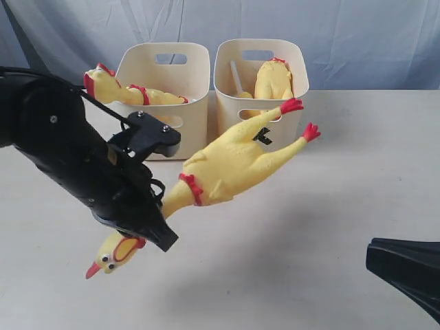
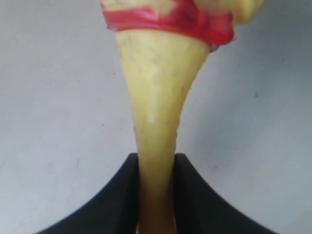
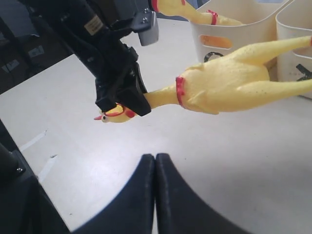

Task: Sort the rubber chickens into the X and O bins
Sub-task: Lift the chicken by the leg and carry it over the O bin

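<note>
We find the held chicken (image 1: 234, 161) above the table (image 1: 309, 275), in front of the bins. Its long axis runs from the head at 8 o'clock to the red feet at 2 o'clock. The left gripper (image 1: 159, 213) pinches its neck. One leg covers part of the mark on the X bin (image 1: 297, 75), and the arm hides the front of the O bin (image 1: 196, 75). The right gripper (image 3: 155, 163) is pressed together. The tabletop is pale, with a blue-grey cloth backdrop (image 1: 364, 34) behind.
</note>
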### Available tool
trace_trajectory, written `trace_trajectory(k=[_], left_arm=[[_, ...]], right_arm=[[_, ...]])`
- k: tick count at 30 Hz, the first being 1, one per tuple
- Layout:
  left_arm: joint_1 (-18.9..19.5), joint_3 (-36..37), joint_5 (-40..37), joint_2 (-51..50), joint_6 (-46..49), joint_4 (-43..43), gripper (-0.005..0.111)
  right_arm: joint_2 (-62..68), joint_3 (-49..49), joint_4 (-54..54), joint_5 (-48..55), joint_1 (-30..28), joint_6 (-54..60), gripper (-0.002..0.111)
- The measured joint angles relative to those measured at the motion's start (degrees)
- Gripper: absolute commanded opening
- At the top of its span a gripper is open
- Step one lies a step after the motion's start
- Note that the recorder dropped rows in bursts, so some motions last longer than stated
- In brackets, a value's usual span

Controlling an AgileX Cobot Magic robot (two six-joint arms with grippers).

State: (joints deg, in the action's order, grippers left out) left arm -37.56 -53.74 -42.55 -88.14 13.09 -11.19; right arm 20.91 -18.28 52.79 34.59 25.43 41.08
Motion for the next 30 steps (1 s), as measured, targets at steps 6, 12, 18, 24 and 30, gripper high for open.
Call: trace_trajectory(k=[6,12,18,24,30], left_arm=[[0.0,-4.0,-7.4,6.2,-3.1,-0.8,0.0],[0.3,-15.0,-14.4,8.4,-11.1,3.6,0.0],[4.6,-22.5,-13.5,7.2,-13.5,-6.3,0.0],[9.0,-24.0,-9.4,2.5,-13.1,-24.7,0.0],[12.6,-24.0,-7.1,-1.3,-13.1,-39.8,0.0]], right_arm=[[0.0,0.0,0.0,0.0,0.0,0.0,-0.001],[0.0,0.0,0.0,0.0,0.0,-0.1,-0.001],[0.0,0.0,0.0,0.0,0.0,-0.1,-0.001],[0.0,0.0,0.0,0.0,0.0,-0.1,-0.001],[0.0,0.0,0.0,0.0,0.0,-0.1,-0.001]])
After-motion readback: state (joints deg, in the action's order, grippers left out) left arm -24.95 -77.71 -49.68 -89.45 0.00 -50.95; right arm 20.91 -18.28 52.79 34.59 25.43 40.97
